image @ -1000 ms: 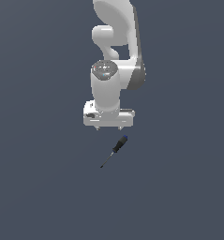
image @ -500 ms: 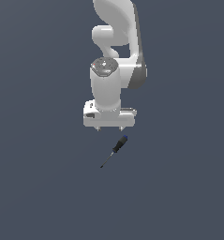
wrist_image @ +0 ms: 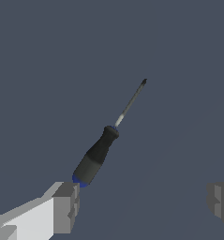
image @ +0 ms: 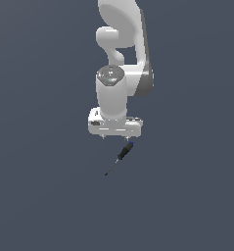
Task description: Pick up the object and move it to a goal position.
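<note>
Screwdriver (wrist_image: pixel 99 154) on plain grey-blue floor (image: pixel 45 196)

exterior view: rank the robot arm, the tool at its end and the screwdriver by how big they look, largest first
1. robot arm, by far the largest
2. tool, the wide white block at its end
3. screwdriver, thin and clearly smallest

Place: a bare simulated test scene, not a real room.
Evidence: one flat, uniform slate-grey surface (image: pixel 45 196) fills every side around the white robot arm (image: pixel 121 73).
Rendering: smooth shading, untextured surfaces, no visible walls or furniture.
</note>
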